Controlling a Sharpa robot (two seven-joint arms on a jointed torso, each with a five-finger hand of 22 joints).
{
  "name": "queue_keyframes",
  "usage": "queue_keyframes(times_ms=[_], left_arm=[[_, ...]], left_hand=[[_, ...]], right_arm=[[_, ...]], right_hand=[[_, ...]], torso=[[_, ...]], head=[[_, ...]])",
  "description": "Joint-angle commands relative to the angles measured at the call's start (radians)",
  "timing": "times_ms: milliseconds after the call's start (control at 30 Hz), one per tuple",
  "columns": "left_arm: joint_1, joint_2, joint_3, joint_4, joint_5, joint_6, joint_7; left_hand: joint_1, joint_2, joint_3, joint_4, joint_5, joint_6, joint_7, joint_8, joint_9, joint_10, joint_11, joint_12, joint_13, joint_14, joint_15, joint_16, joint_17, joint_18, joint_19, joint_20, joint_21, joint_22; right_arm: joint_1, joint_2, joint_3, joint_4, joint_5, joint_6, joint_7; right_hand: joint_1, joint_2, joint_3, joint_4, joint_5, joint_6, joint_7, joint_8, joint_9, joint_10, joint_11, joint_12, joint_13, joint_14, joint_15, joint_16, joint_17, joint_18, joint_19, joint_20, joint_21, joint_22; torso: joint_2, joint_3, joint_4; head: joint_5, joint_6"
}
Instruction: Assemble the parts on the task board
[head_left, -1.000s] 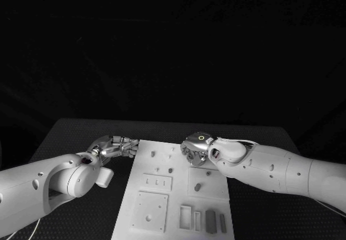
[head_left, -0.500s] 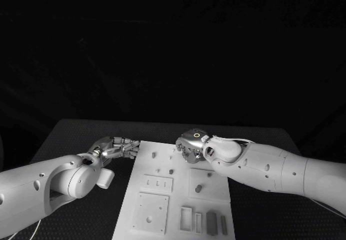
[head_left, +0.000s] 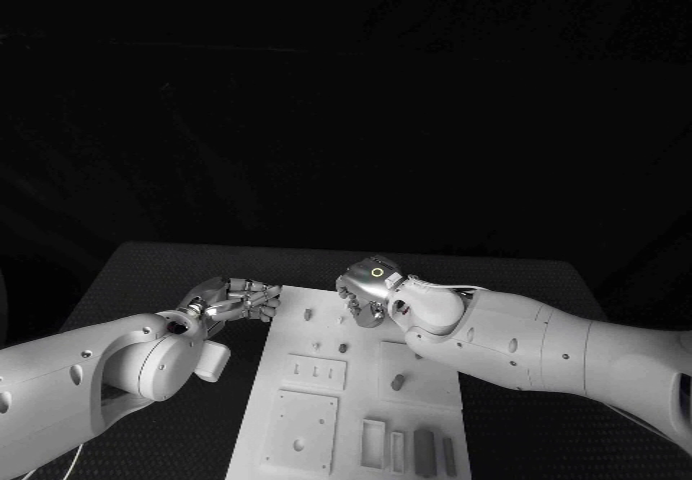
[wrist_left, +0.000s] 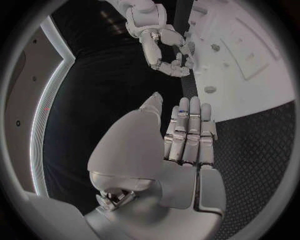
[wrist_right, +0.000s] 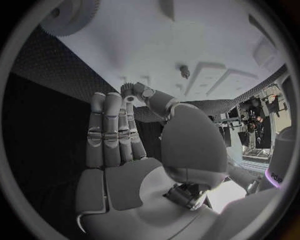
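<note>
White task board (head_left: 296, 420) looks barely started, parts (head_left: 421, 447) lying loose at its near end; left hand (head_left: 231, 298) empty, fingers extended; right hand (head_left: 366, 290) pinches a small gear-like part (wrist_right: 128, 90)

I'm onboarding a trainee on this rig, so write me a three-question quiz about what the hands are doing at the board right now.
1. True or false: the left hand holds a part.
2. Which hand is above the task board? A) the left hand B) the right hand C) neither
3. Fill in: the right hand pinches a small toothed part between its thumb and a ____.

Key: 1 false, its fingers lie straight with nothing in them, beside the board's edge. 2 B. 3 finger.
</note>
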Motion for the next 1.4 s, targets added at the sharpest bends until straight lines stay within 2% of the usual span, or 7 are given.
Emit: queue_keyframes(times_ms=[33, 433, 500, 700, 900, 1133, 1400], left_arm=[[0.0, 0.005, 0.001, 0.001, 0.001, 0.01, 0.007], [0.0, 0.01, 0.001, -0.005, 0.001, 0.011, 0.007], [0.0, 0.01, 0.001, -0.005, 0.001, 0.011, 0.007], [0.001, 0.008, 0.001, -0.002, 0.001, 0.008, 0.006], [0.001, 0.007, 0.001, 0.0, 0.001, 0.008, 0.005], [0.001, 0.006, 0.001, 0.002, 0.001, 0.006, 0.006], [0.001, 0.008, 0.001, 0.001, 0.001, 0.008, 0.004]], left_hand=[[-0.007, -0.002, -0.005, 0.0, -0.003, 0.002, 0.002, -0.006, -0.001, 0.005, 0.0, -0.005, -0.001, 0.005, 0.002, -0.007, 0.002, 0.02, 0.002, 0.005, 0.002, -0.001], [-0.006, -0.003, -0.006, 0.0, -0.003, 0.002, 0.003, -0.007, -0.001, 0.006, 0.0, -0.006, -0.001, 0.006, 0.002, -0.008, 0.003, 0.021, 0.002, 0.005, 0.002, -0.001], [-0.006, -0.002, -0.006, 0.0, -0.003, 0.002, 0.003, -0.007, -0.001, 0.006, 0.0, -0.007, -0.001, 0.006, 0.002, -0.008, 0.003, 0.021, 0.002, 0.005, 0.003, -0.001], [-0.006, -0.002, -0.006, 0.0, -0.003, 0.002, 0.003, -0.007, -0.001, 0.006, 0.0, -0.007, -0.001, 0.006, 0.002, -0.008, 0.003, 0.021, 0.002, 0.005, 0.003, -0.001], [-0.006, -0.003, -0.006, 0.0, -0.003, 0.002, 0.003, -0.007, -0.001, 0.006, 0.0, -0.007, -0.001, 0.006, 0.002, -0.009, 0.003, 0.021, 0.001, 0.005, 0.003, -0.001], [-0.007, -0.004, -0.007, 0.001, -0.004, 0.002, 0.003, -0.008, -0.002, 0.006, 0.0, -0.009, -0.001, 0.006, 0.002, -0.009, 0.004, 0.021, 0.001, 0.005, 0.003, -0.002], [-0.008, -0.004, -0.008, 0.001, -0.004, 0.002, 0.004, -0.008, -0.002, 0.007, 0.001, -0.01, -0.001, 0.006, 0.002, -0.01, 0.005, 0.021, 0.001, 0.005, 0.003, -0.002]], right_arm=[[-0.001, 0.015, 0.0, -0.007, -0.067, -0.043, -0.046], [-0.003, 0.049, -0.002, -0.044, -0.073, -0.021, -0.066], [-0.006, 0.054, -0.003, -0.049, -0.073, -0.019, -0.067], [-0.014, 0.062, -0.003, -0.056, -0.073, -0.005, -0.07], [-0.019, 0.071, -0.004, -0.085, -0.073, -0.008, -0.071], [-0.021, 0.074, -0.004, -0.079, -0.066, -0.013, -0.061], [-0.021, 0.076, -0.004, -0.082, -0.065, -0.018, -0.06]], right_hand=[[0.003, -0.009, 0.009, 0.002, 0.002, 0.007, -0.003, 0.001, 0.001, 0.028, -0.008, 0.002, 0.07, 0.002, -0.009, 0.005, 0.001, 0.015, 0.002, -0.005, 0.007, 0.023], [-0.001, -0.013, 0.011, 0.007, 0.002, 0.008, -0.003, 0.001, 0.003, 0.029, -0.009, 0.001, 0.074, 0.002, -0.009, 0.008, 0.002, 0.015, 0.002, -0.005, 0.011, 0.023], [-0.001, -0.013, 0.011, 0.007, 0.002, 0.008, -0.003, 0.001, 0.003, 0.029, -0.009, 0.0, 0.074, 0.002, -0.009, 0.008, 0.002, 0.015, 0.002, -0.005, 0.011, 0.023], [-0.002, -0.013, 0.011, 0.007, 0.002, 0.008, -0.003, 0.001, 0.003, 0.029, -0.009, 0.0, 0.075, 0.002, -0.009, 0.009, 0.002, 0.015, 0.002, -0.006, 0.012, 0.023], [-0.003, -0.013, 0.011, 0.007, 0.002, 0.008, -0.003, 0.001, 0.003, 0.029, -0.009, 0.0, 0.075, 0.002, -0.009, 0.009, 0.002, 0.015, 0.002, -0.006, 0.012, 0.023], [-0.004, -0.013, 0.011, 0.008, 0.002, 0.009, -0.003, 0.001, 0.004, 0.029, -0.009, -0.001, 0.076, 0.002, -0.01, 0.01, 0.002, 0.015, 0.002, -0.006, 0.013, 0.023], [-0.006, -0.013, 0.011, 0.008, 0.002, 0.009, -0.004, 0.001, 0.004, 0.029, -0.009, -0.001, 0.077, 0.002, -0.01, 0.01, 0.002, 0.015, 0.002, -0.006, 0.015, 0.023]], torso=[[0.0, -0.0003, 0.0011], [0.0, -0.0024, 0.0032], [0.001, -0.0014, 0.0016], [0.001, -0.0014, 0.001], [0.001, -0.0019, 0.0001], [0.002, -0.0011, -0.003], [0.001, -0.0011, -0.0017]], head=[[0.0, 0.004], [0.003, 0.007], [0.004, 0.006], [0.007, 0.006], [0.005, 0.003], [0.007, 0.002], [0.007, 0.001]])
